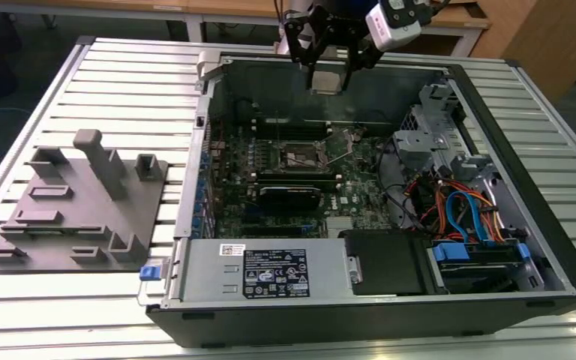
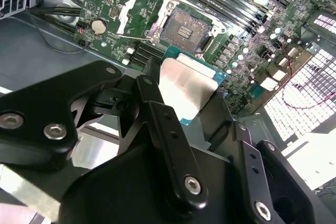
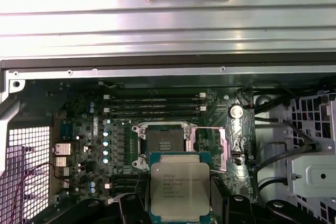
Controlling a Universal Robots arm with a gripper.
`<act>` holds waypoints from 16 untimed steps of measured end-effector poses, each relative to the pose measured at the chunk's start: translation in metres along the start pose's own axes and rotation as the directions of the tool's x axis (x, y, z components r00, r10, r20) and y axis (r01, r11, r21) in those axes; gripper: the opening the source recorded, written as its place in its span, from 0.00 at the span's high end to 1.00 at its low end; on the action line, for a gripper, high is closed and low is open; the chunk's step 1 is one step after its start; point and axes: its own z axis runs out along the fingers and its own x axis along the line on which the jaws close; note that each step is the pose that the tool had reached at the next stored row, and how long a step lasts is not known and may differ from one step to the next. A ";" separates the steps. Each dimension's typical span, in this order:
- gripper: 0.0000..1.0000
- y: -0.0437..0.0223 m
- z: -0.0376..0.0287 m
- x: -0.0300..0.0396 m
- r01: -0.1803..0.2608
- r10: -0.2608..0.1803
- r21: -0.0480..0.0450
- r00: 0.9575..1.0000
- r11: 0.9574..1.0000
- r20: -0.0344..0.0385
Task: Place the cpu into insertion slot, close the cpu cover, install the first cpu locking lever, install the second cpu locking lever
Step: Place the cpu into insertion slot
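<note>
My gripper [image 1: 326, 69] hangs above the back of the open computer case, shut on the cpu [image 1: 326, 79]. In the first wrist view the cpu [image 3: 179, 184] is a square chip with a silver-grey top on a green edge, pinched between the two black fingers [image 3: 135, 203]. The insertion slot [image 3: 164, 143] lies bare just beyond the chip, a dark square with a silvery rim. In the second wrist view the cpu [image 2: 185, 85] hovers short of the insertion slot [image 2: 184, 27]. The cpu cover [image 2: 128, 11] stands flipped open beside the slot.
The case [image 1: 528, 187] lies open on a slatted metal table [image 1: 128, 82]. Long black memory slots [image 3: 157, 103] run behind the socket. Cables [image 1: 458, 214] and a drive cage fill the exterior view's right. A grey fixture block [image 1: 78, 206] sits on the exterior view's left.
</note>
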 end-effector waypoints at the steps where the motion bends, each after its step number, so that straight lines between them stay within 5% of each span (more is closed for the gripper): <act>1: 0.46 0.0000 0.0002 0.0000 -0.001 0.001 0.001 1.000 1.000 0.000; 16: 0.46 -0.0002 0.0017 0.0000 -0.054 0.054 0.002 0.999 0.999 0.005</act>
